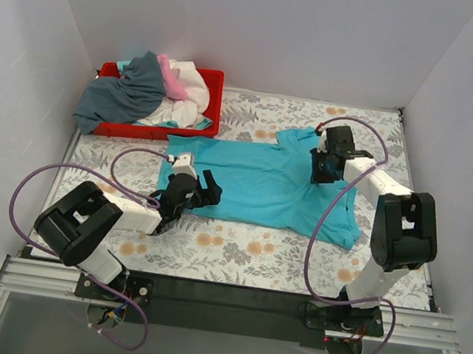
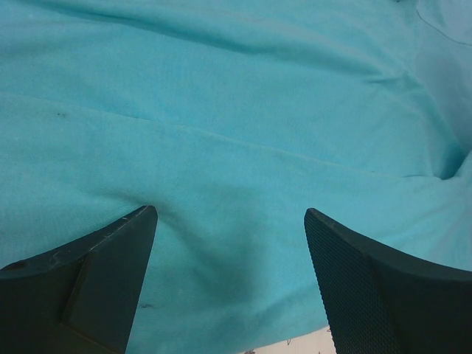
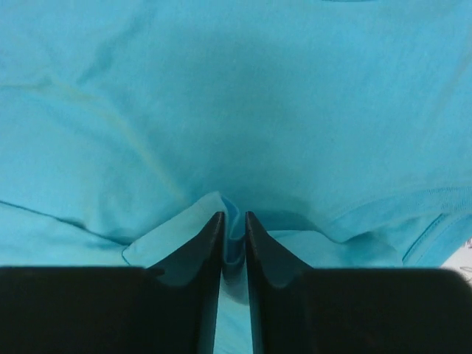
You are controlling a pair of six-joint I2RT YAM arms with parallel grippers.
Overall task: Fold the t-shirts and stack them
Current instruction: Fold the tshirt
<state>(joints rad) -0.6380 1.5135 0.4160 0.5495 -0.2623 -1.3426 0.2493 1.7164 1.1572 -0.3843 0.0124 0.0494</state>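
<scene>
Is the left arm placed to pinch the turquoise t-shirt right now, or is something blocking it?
Probably yes. The left gripper hangs open right over the turquoise t-shirt, near its edge, with only bare cloth between its jaws and nothing in the way.

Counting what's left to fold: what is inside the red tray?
The tray holds a heap: grey shirt, pink shirt, white shirt. Turquoise cloth peeks out from beneath them.

Turquoise t-shirt [image 2: 236,125] fills the frame, lightly wrinkled. Left gripper [image 2: 230,214] over it, jaws spread wide, shirt showing between. Table [image 2: 295,346] sliver at shirt's near edge.
</scene>
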